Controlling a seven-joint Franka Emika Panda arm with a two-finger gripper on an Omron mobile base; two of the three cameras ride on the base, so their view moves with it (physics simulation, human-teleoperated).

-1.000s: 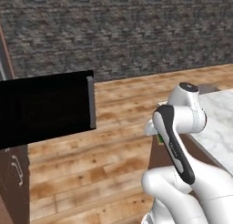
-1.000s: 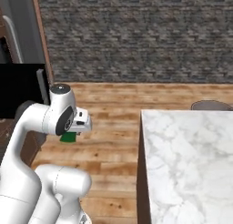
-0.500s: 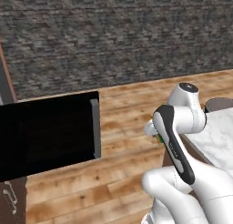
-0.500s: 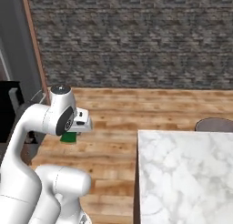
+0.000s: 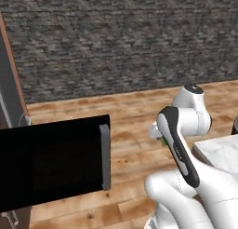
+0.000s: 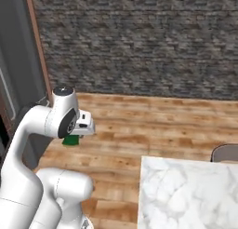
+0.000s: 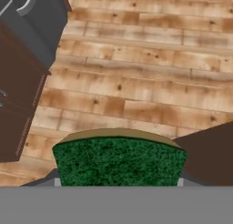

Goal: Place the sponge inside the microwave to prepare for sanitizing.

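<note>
My gripper (image 6: 73,136) is shut on the sponge (image 6: 70,140), held out low in front of the arm's upper joint. In the hand view the sponge (image 7: 119,160) sits between the fingers (image 7: 56,180), green scrubbing face toward the camera with a thin yellow edge above it, and wood floor lies beyond. In the left base view a sliver of the green sponge (image 5: 163,142) peeks out beside the forearm. The microwave's black door (image 5: 51,165) with its grey vertical handle (image 5: 105,156) stands swung open at the lower left. Its interior is hidden.
A marble counter (image 6: 186,191) lies to the right, with a dark round seat (image 6: 225,153) at its far edge. Dark wood cabinets (image 7: 18,104) and a tall grey appliance (image 6: 18,84) stand on the left. A brick wall (image 5: 121,42) closes the back beyond the wooden floor.
The whole picture has shifted, so the base has moved: the microwave door now looms larger and nearer the arm, and the counter has slid lower in view. The arm keeps its pose with the sponge held.
</note>
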